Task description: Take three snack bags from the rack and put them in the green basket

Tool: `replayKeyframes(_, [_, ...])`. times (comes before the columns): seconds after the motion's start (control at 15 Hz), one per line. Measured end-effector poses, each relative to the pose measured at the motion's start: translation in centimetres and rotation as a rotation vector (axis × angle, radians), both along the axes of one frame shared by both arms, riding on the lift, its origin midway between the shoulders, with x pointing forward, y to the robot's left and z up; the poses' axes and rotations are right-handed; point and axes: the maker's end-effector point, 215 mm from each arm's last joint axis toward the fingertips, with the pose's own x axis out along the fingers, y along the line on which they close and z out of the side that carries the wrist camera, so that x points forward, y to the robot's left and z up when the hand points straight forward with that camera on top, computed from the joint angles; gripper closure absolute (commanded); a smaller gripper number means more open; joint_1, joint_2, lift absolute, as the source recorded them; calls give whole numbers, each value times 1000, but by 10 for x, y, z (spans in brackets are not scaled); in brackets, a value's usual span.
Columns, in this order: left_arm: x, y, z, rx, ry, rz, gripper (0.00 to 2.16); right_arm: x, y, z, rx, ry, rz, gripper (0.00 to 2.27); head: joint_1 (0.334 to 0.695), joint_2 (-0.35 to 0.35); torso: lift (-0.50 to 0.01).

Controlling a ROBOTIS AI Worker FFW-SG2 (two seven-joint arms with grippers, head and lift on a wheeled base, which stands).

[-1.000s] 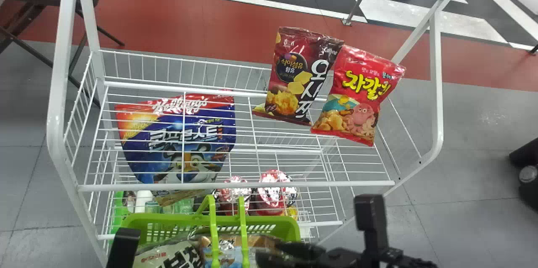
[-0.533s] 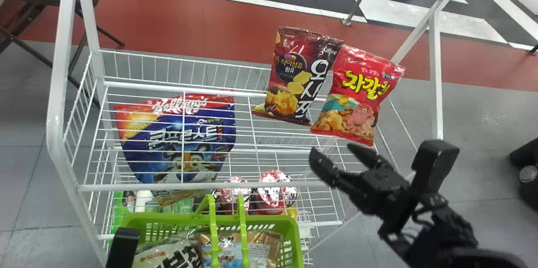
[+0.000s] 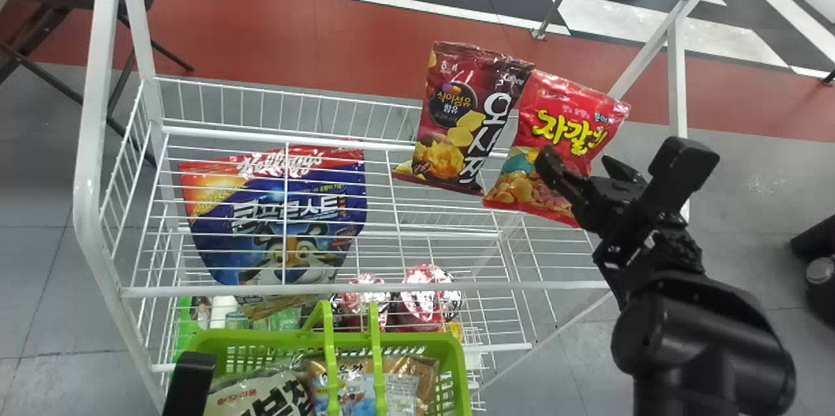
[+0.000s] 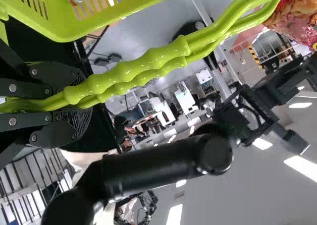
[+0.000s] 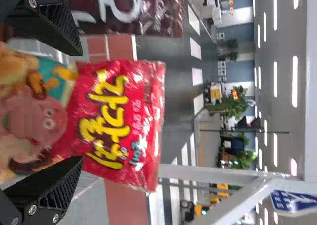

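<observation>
We find the red snack bag [image 3: 564, 113] at the right edge of the rack's upper shelf [image 3: 365, 287], tilted, its lower part near the maroon snack bag [image 3: 450, 122] on its left. Our right gripper [image 3: 579, 165] is released, its fingers spread to either side of the red snack bag. Toward the shelf's left edge we note a blue cereal bag [image 3: 274, 207]. Before the front edge sits the green basket [image 3: 261, 340], holding two bags; our left gripper [image 3: 189, 377] clenches its handles [image 4: 143, 69].

Two snack bags [image 3: 450, 116], seemingly upright, on rack [image 3: 365, 287]
</observation>
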Motion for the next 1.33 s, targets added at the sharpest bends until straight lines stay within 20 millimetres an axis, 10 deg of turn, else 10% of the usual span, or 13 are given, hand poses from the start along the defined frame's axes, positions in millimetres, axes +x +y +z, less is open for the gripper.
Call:
replayKeyframes(0.13, [1,0,0,2,-2,-3,1274,16,-3,-6,-16,10,-8,427,695,-350,-7])
replayKeyframes(0.33, [1,0,0,2,-2,-4,1274,32,2,-20,-31,55,-1,2017,695,-350,-7])
replayKeyframes(0.4, [1,0,0,2,-2,-4,1274,33,0,-26,-16,79,-5,2145,695,-350,-7])
replayKeyframes(0.73, [1,0,0,2,0,-4,1274,15,-6,-32,4,92,-30,2189,695,-350,-7])
replayKeyframes(1.33, [1,-1,0,5,-1,-4,1274,-75,-4,31,72,-63,-22,2186,695,-350,-7])
